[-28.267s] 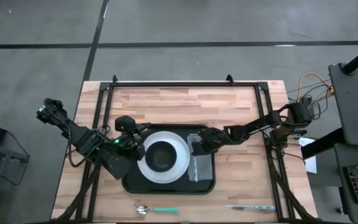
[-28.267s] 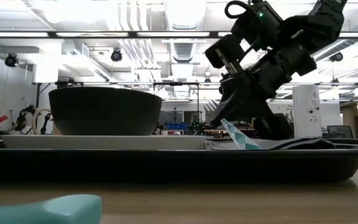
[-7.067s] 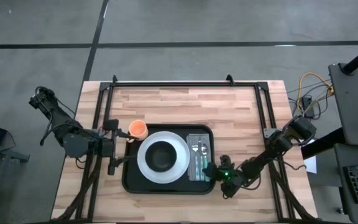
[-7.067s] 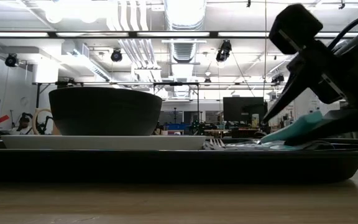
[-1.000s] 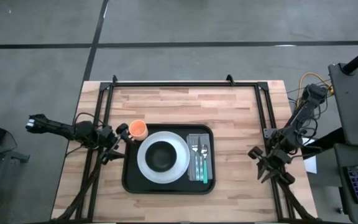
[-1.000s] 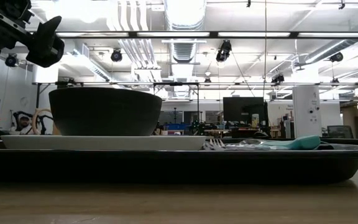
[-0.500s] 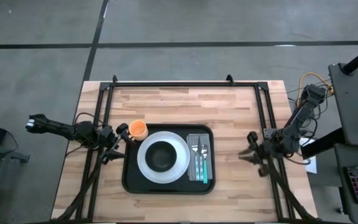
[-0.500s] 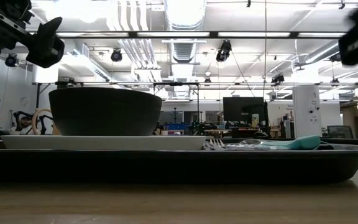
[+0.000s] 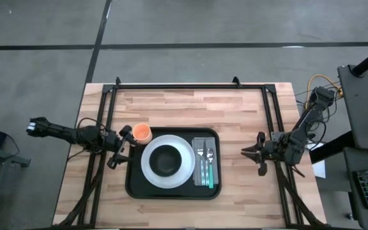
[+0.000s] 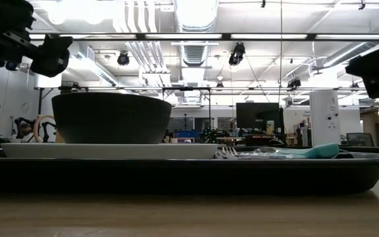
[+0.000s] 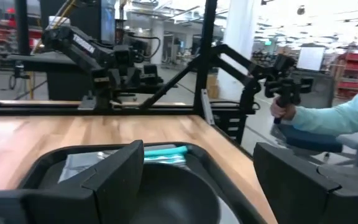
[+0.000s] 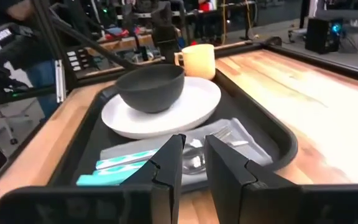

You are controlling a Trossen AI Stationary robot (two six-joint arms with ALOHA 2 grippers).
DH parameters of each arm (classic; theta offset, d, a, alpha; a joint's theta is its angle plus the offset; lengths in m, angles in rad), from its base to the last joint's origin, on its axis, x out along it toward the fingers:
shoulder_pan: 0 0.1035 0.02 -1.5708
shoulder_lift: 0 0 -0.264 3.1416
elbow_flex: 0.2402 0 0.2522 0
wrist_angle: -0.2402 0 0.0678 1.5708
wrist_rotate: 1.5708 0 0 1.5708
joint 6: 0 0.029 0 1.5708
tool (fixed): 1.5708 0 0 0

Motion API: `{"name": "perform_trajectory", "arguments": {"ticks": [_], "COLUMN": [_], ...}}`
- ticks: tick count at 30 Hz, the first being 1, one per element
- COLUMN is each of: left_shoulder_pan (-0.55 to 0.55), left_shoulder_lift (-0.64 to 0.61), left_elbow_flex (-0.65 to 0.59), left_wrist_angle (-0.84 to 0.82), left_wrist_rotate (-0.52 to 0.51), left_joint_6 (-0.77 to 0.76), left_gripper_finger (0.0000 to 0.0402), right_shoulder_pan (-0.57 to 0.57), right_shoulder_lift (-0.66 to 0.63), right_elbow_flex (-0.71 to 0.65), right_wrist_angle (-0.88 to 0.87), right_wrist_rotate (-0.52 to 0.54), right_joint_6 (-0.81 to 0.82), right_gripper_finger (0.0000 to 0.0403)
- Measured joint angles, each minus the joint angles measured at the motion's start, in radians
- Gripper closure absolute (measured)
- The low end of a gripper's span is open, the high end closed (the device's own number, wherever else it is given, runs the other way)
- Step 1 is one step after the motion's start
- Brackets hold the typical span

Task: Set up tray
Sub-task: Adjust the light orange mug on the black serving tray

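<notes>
Robotics lab / workshop, big open hall. Exposed ducts (image 10: 188, 46) & strip lights (image 10: 196, 36) on a high ceiling, grey concrete floor (image 9: 184, 38) w/ dark seams. Butcher-block table (image 9: 190, 102) in a black metal frame, loose cables (image 9: 318, 86) at its edge. More robot arms (image 11: 89, 50) on benches behind; a person's sleeve (image 11: 334, 118) at a nearby station.

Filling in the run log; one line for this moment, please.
tray: plate, bowl, napkin with cutlery on it | cup: on tray | left gripper: open | right gripper: nearly shut, empty
</notes>
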State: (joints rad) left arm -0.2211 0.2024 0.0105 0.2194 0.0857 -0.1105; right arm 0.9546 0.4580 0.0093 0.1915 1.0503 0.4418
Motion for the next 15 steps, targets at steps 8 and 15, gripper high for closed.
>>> {"name": "perform_trajectory", "arguments": {"ticks": [8, 15], "left_shoulder_pan": [0.000, 0.000], "left_shoulder_lift": [0.000, 0.000], "left_elbow_flex": [0.000, 0.000], "left_wrist_angle": [-0.087, -0.180], "left_wrist_rotate": [-0.033, -0.213], "left_joint_6": [-0.003, -0.062], "left_gripper_finger": [0.0121, 0.0121], "right_shoulder_pan": [0.000, 0.001], "right_shoulder_lift": [0.000, 0.021], "right_elbow_flex": [0.000, 0.001], "right_wrist_angle": [-0.116, -0.214], "right_wrist_rotate": [0.119, 0.242], "right_joint_6": [0.119, 0.244], "right_gripper_finger": [0.0344, 0.0344]}}
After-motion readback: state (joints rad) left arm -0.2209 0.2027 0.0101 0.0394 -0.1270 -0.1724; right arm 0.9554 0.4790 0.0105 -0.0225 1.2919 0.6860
